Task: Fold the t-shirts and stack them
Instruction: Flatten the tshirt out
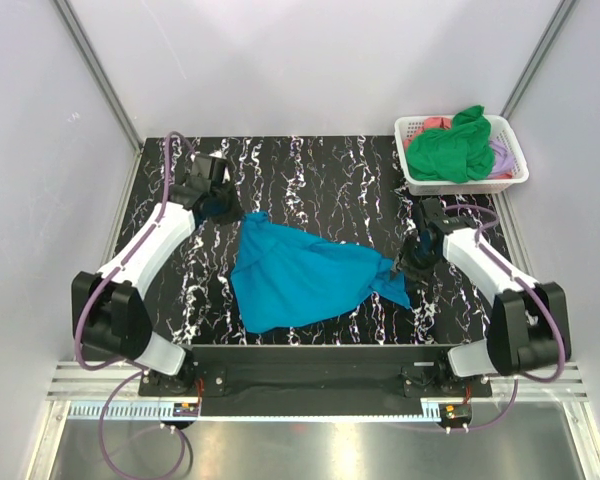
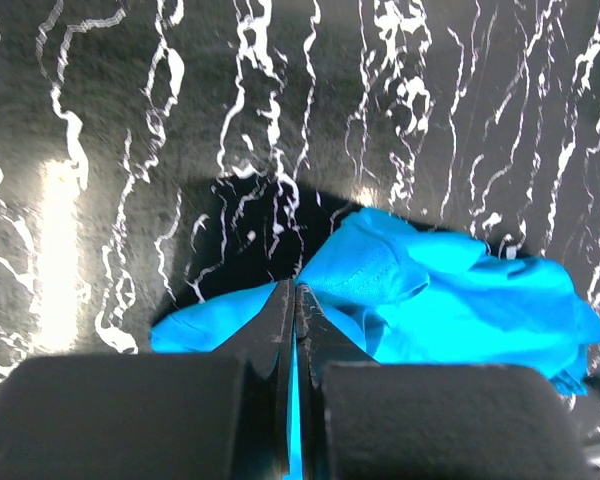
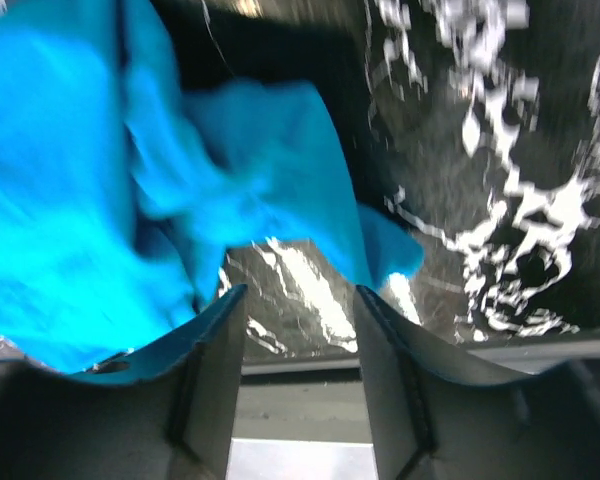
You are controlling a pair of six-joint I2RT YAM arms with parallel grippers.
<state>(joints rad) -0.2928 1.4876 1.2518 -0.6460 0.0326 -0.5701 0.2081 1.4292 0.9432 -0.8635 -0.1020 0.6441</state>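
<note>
At the teal shirt's far left corner, I see my left jaws pinched shut on the cloth. The shirt lies spread mid-worktop. At its right corner my right jaws stand apart, gripping nothing. Beyond the shirt's right end, a basket holds a green shirt.

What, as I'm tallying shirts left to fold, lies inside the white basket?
A green shirt lies bunched on top; pink cloth and lilac cloth peek out at its sides. Anything beneath is covered.
</note>
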